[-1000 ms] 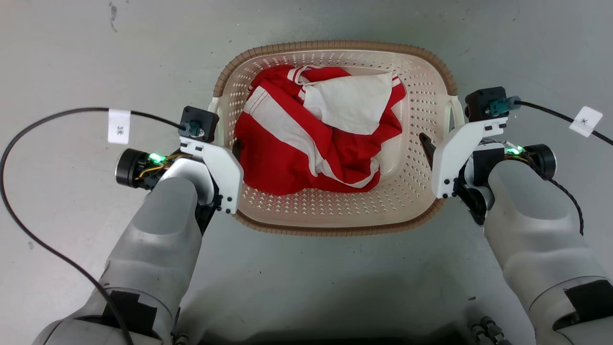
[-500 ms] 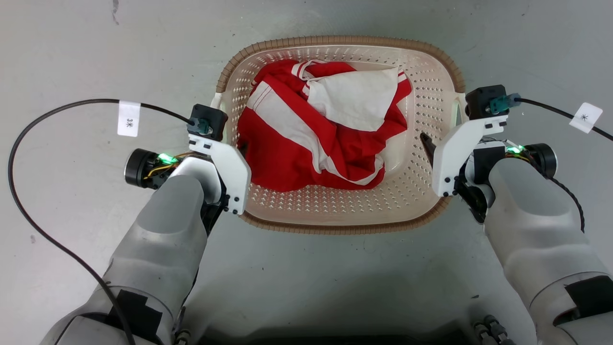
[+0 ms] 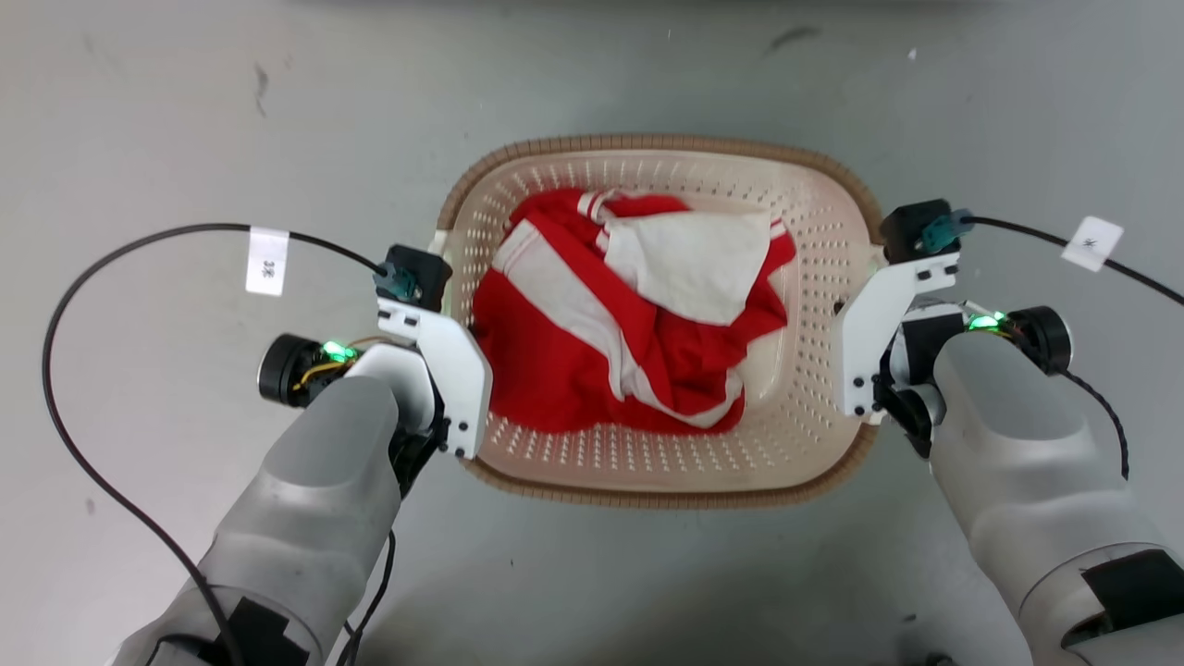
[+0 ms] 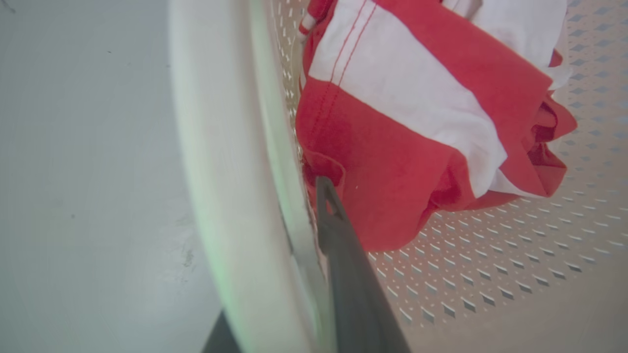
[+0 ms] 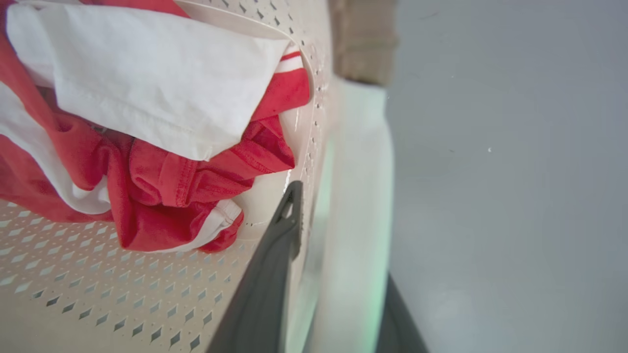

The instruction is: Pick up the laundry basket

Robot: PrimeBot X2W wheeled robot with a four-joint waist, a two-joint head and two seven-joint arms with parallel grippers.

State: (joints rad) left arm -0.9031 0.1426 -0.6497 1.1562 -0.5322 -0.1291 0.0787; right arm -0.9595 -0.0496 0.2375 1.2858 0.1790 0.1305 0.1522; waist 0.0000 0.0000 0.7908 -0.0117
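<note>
Grey, scuffed floor (image 3: 185, 102) is stretching out on all sides of the laundry basket (image 3: 647, 145), which is sitting in the middle of the head view between the two forearms. Whether its base is touching the floor I cannot tell. A crumpled red-and-white garment (image 3: 573, 361) is lying inside, bunched against the perforated wall on the robot's left.

The left gripper (image 4: 294, 215) is clamping the white left handle (image 4: 221, 147): one dark finger (image 4: 343, 274) is running down inside the wall, just touching the red cloth, while the other is peeking out beyond the handle. The right gripper (image 5: 333, 206) is gripping the right handle (image 5: 363, 171) the same way, its inner finger (image 5: 274, 274) lying against the cream wall below the brown woven rim (image 5: 363, 39). Black cables (image 3: 55, 370) carrying white tags are looping away from both wrists.
</note>
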